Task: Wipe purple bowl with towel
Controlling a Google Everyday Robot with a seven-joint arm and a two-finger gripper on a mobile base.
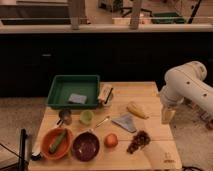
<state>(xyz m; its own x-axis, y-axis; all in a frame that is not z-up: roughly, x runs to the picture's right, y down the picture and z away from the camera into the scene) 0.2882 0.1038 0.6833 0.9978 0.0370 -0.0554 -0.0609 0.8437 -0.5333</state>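
The purple bowl (pixel 86 146) stands near the front edge of the wooden table (pixel 150 92), dark inside. The grey towel (pixel 125 122) lies flat on the table, up and to the right of the bowl. My white arm (pixel 186 86) comes in from the right. My gripper (pixel 167 118) hangs down at the table's right edge, to the right of the towel and well away from the bowl. Nothing shows in it.
A green tray (pixel 60 92) holding a blue sponge (pixel 77 98) stands at the back left. An orange bowl (pixel 49 148) with a cucumber, a green cup (pixel 86 117), a metal cup (pixel 64 116), a spoon (pixel 101 122), an orange fruit (pixel 111 140), grapes (pixel 139 141) and a banana (pixel 136 110) surround the towel and bowl.
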